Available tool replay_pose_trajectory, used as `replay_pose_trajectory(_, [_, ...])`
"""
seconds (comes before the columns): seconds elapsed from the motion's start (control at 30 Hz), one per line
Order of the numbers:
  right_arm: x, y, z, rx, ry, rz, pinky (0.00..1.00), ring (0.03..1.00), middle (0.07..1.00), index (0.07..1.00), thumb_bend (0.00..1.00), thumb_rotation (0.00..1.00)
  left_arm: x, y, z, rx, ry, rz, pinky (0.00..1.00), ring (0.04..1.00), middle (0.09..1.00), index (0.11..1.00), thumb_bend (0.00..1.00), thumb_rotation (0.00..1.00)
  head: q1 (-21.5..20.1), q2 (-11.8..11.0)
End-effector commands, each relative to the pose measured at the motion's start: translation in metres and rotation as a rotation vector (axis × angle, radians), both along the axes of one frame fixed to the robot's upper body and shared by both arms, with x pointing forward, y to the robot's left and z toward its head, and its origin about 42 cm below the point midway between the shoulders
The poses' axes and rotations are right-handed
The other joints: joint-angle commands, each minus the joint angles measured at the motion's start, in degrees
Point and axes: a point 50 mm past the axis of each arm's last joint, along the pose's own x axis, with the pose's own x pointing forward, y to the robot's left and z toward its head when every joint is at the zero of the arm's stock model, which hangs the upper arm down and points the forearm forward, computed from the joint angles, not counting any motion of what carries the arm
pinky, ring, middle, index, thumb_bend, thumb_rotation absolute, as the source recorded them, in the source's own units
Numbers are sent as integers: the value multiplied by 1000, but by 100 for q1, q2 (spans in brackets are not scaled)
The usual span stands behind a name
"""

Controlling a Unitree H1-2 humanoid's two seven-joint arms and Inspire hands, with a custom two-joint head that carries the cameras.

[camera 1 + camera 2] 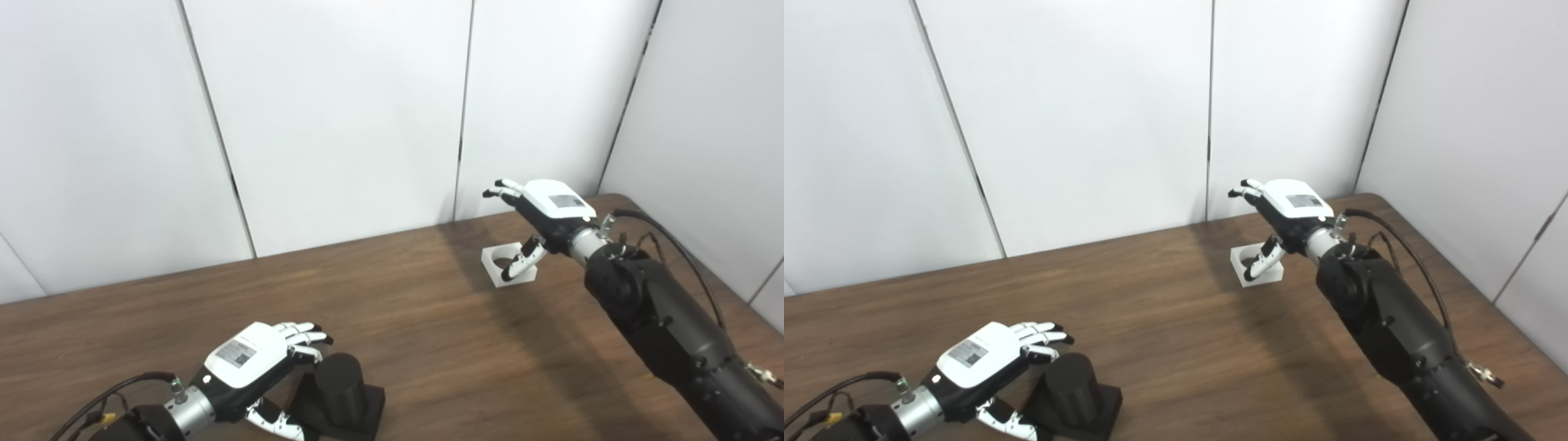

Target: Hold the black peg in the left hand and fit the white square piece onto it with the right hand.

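The black peg (339, 387), a round post on a square black base, stands at the front left of the wooden table (398, 306). My left hand (254, 361) is right beside it on its left, open, fingers reaching past the post's top and thumb low by the base; nothing is gripped. The white square piece (508, 262), with a round hole, lies at the back right. My right hand (548, 211) hovers just above and behind it, open, fingers stretched out and thumb hanging down in front of the piece.
White wall panels (343, 110) close off the table's back and right side. The table's right edge runs close under the right arm (667, 331). Bare wood lies between the peg and the white piece.
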Motion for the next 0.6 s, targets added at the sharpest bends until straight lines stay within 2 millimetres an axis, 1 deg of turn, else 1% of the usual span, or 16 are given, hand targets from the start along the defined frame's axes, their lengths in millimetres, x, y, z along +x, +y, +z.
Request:
replay_pose_trajectory(0.0, [8,-6,33,-55,-46,-27,845,939,981,919,893,200,-23,36,-45,213,117,0,878,913,872,488,523,71,-23,-4])
replay_pose_trajectory(0.07, [12,-8,34,-88,2,-51,894,963,996,930,893,206,-24,37,-44,211,121,2,881,918,875,488,523,71,-31,0])
replay_pose_trajectory(0.13, [17,-10,35,-104,38,-70,913,970,999,929,896,199,-25,38,-45,214,123,1,889,923,879,488,523,72,-46,7])
replay_pose_trajectory(0.27, [25,-16,37,-104,101,-93,932,972,990,914,901,174,-26,39,-46,219,125,1,895,928,883,489,523,73,-45,20])
replay_pose_trajectory(0.37, [31,-21,37,-109,165,-101,941,983,996,914,910,185,-26,40,-47,221,125,4,898,928,883,489,523,73,-45,20])
replay_pose_trajectory(0.47, [34,-21,39,-113,261,-114,979,998,1000,917,919,188,-26,41,-47,221,128,6,901,926,884,489,523,72,-53,35])
replay_pose_trajectory(0.57, [36,-21,37,-121,303,-122,980,998,1000,912,941,185,-26,41,-47,227,132,4,904,927,885,489,523,73,-53,34])
